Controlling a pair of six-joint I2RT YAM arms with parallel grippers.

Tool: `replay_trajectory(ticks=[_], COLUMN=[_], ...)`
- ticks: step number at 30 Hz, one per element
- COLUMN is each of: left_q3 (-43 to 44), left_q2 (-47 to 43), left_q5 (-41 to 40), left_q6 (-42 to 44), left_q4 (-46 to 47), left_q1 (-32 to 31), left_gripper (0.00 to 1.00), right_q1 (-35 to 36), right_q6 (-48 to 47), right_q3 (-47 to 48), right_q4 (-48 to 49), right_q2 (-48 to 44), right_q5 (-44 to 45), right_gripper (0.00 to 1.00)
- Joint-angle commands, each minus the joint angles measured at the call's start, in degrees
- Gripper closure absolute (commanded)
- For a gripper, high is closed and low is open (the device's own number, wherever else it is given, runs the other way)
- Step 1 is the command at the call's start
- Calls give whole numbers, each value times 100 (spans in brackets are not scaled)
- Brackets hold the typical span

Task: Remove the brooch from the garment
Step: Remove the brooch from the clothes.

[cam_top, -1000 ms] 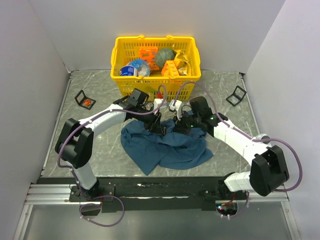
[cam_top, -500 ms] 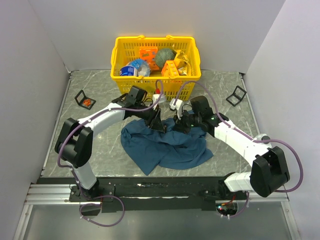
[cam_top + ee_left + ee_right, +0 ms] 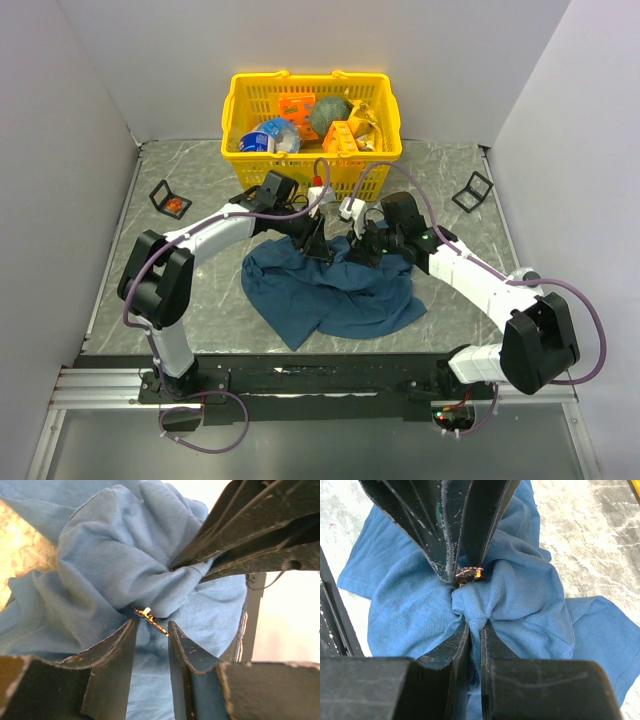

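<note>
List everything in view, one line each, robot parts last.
basket: 1, yellow, back of the table
mixed items: several, orange, green, blue, yellow, inside the basket
garment: 1, blue, crumpled, table centre
brooch: 1, orange-red, on the bunched garment between the grippers
stands: 2, black, back left and back right
table: 1, grey marbled
left gripper: 1, black, tips either side of the brooch
right gripper: 1, black, shut on a garment fold

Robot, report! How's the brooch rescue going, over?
Right gripper shut on garment. Left gripper straddling brooch, grip unclear. Bunched folds crowd it. Over.
</note>
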Motion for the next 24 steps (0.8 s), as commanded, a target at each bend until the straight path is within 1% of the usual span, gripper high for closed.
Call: replay_trajectory(ticks=[1,2,3,4,8,11,12,15,17,18,19,22,24], left_q3=[195,195,212,204,309,326,335,318,318,300,274,90,-77], left_q2=[-37,-28,-11,7,95,139,148,139,113,43,-10,-396,-720], left_q5=[-257,-266,-266,-292,-310,-354,-389,-450,-494,-573,-643,-933,-1091], left_q6=[-66,-66,-75,-83,-66,-57,-48,-13,13,31,57,83,84], left_q4=[128,137,137,128,110,93,93,119,154,189,224,523,812], left_q1=[-55,-55,-55,-64,-90,-117,-152,-196,-196,-205,-196,-196,-196], left_gripper=[65,67,72,75,78,89,98,99,99,99,99,99,99], right_q1=[-48,-56,-48,-48,-48,-48,-48,-56,-48,-83,-100,-310,-443], right_q6=[52,52,52,52,43,34,34,34,34,43,25,8,16], right_q3=[-3,-12,-3,-3,-3,5,14,49,145,190,242,418,559], right_q4=[294,285,294,294,285,285,268,197,92,31,-92,-181,-216], right_q2=[-240,-240,-240,-240,-240,-240,-240,-249,-266,-275,-336,-564,-670], right_q5=[-22,-22,-22,-22,-40,-49,-66,-162,-198,-233,-294,-461,-575], right_gripper=[100,100,100,100,100,100,100,100,89,76,70,54,49])
